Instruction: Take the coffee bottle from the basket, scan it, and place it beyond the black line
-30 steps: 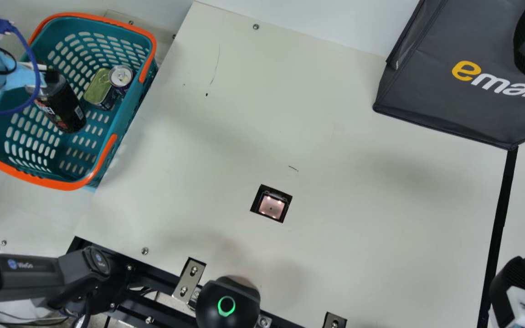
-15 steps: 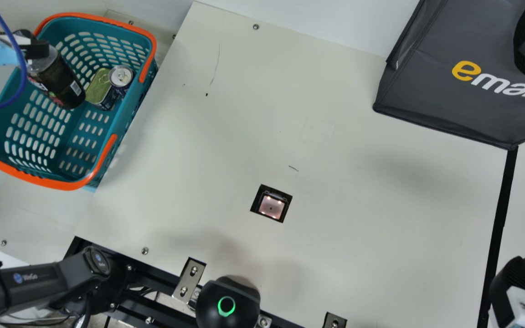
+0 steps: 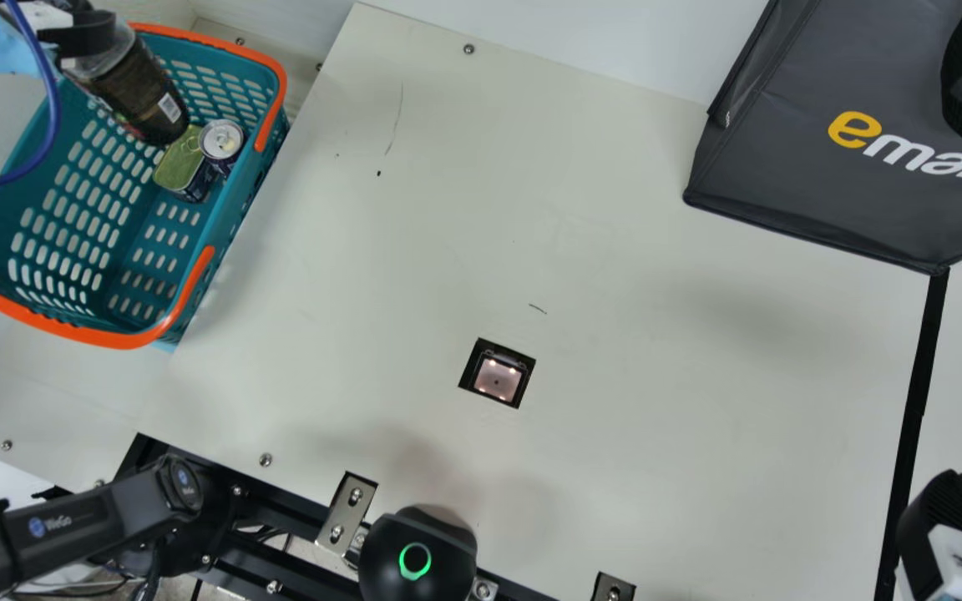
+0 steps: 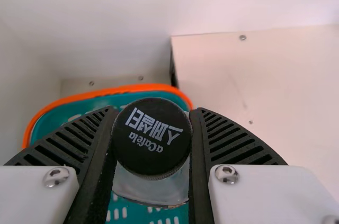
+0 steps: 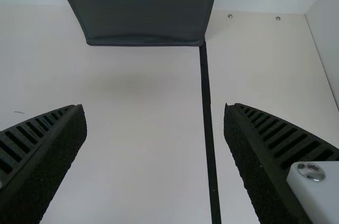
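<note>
Left gripper: up at the main view's far left corner, the left gripper [image 3: 93, 29] has its ribbed fingers [image 4: 204, 144] closed in on both sides of the bottle just under its cap, a bottle's width apart.
Coffee bottle: the dark coffee bottle [image 3: 143, 96] hangs tilted over the far end of the basket, its black cap [image 4: 152, 138] up between the fingers and its base lower, towards the tabletop. I can't tell whether that base clears the rim.
Basket: a teal basket [image 3: 239, 209] with orange handles [image 3: 122, 340], just beside the tabletop's left edge.
In the basket: a tin with a greenish lid [image 3: 179, 159] and a drinks can [image 3: 222, 139], side by side near the wall next to the tabletop.
Scanner: a lit scanner window [image 3: 498, 380] is set into the tabletop [image 3: 656, 417], nearer the front edge than the back.
Black line: the black line [image 3: 913, 401] runs from the bag's near corner towards the front edge, over on the right.
Bag: a dark grey bag [image 3: 790, 142] at the far right.
Right gripper: by the black line at the near right, the right gripper [image 3: 944, 526] stands wide apart, with nothing between its fingers.
At the front edge: a black rounded device [image 3: 418, 555] with a green ring glowing.
</note>
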### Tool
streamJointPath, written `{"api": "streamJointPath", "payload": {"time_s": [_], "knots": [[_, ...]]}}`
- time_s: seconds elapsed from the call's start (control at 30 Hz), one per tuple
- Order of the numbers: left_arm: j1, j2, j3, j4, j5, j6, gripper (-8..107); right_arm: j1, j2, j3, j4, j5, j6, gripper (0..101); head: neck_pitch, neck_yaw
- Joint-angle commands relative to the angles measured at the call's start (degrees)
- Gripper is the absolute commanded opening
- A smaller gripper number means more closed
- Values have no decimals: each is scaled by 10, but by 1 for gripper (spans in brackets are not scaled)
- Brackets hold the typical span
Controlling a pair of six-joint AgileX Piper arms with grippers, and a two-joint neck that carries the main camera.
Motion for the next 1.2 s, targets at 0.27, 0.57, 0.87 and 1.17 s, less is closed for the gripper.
{"api": "streamJointPath", "payload": {"time_s": [0.27,0.57,0.87,1.17], "knots": [[-55,-14,-5,-22,19,11,10,0,0,0,0,0,0,91,-15,1],[-105,-30,8,-35,32,23,10,0,0,0,0,-1,0,91,-15,1],[-171,-42,28,-33,32,31,10,0,0,0,0,-1,0,91,-15,1],[-242,-50,45,-19,32,35,10,0,0,0,0,-1,0,91,-15,1]]}}
